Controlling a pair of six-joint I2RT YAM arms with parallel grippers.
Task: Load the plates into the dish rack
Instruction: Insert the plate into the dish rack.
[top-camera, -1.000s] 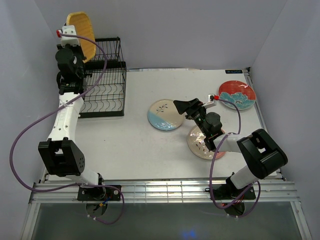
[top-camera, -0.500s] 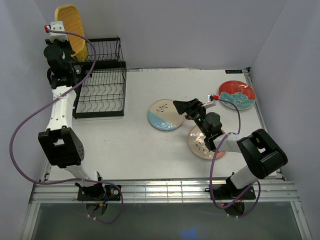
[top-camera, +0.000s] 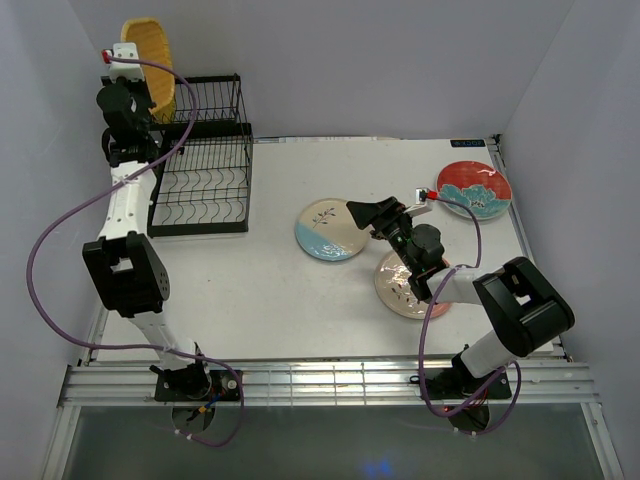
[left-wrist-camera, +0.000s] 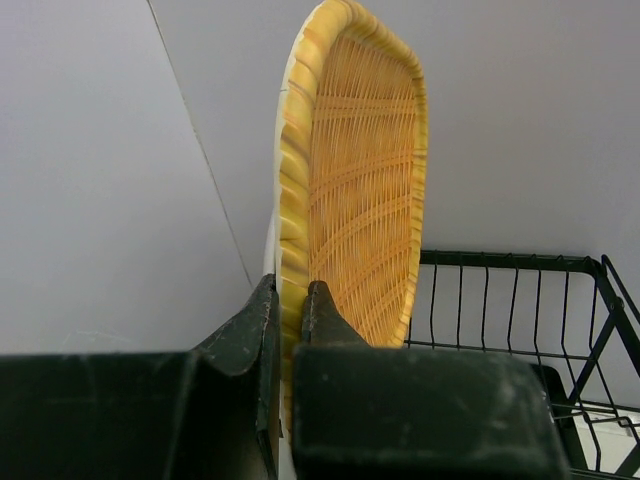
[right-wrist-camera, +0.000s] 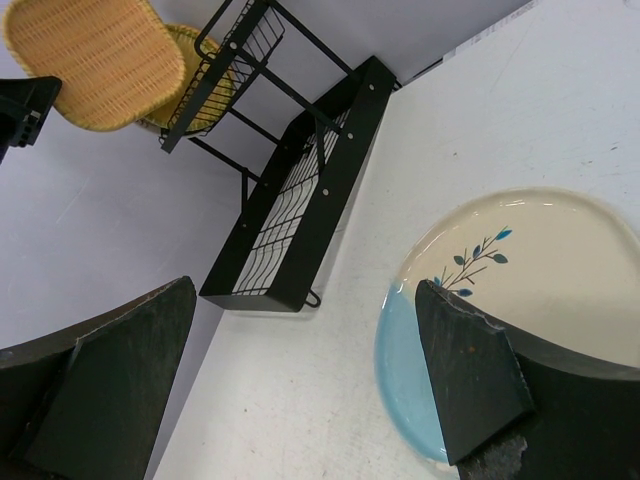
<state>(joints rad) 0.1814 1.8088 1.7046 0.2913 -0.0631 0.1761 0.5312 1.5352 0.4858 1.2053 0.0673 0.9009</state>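
a lab test cell: plain grey walls (top-camera: 350, 60) box in a white table (top-camera: 270, 290) (metal-railed).

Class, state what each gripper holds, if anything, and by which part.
The left gripper pinches the woven plate by its rim. The right gripper is open, holding nothing.

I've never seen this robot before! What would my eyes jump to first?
The big woven yellow plate grabs you first: the left hand pinches its edge and holds it upright, high up by the black dish rack at the far left. Next comes the bright red-teal plate lying flat near the table's far right corner. The cream-blue plate lies mid-table by the open right hand.
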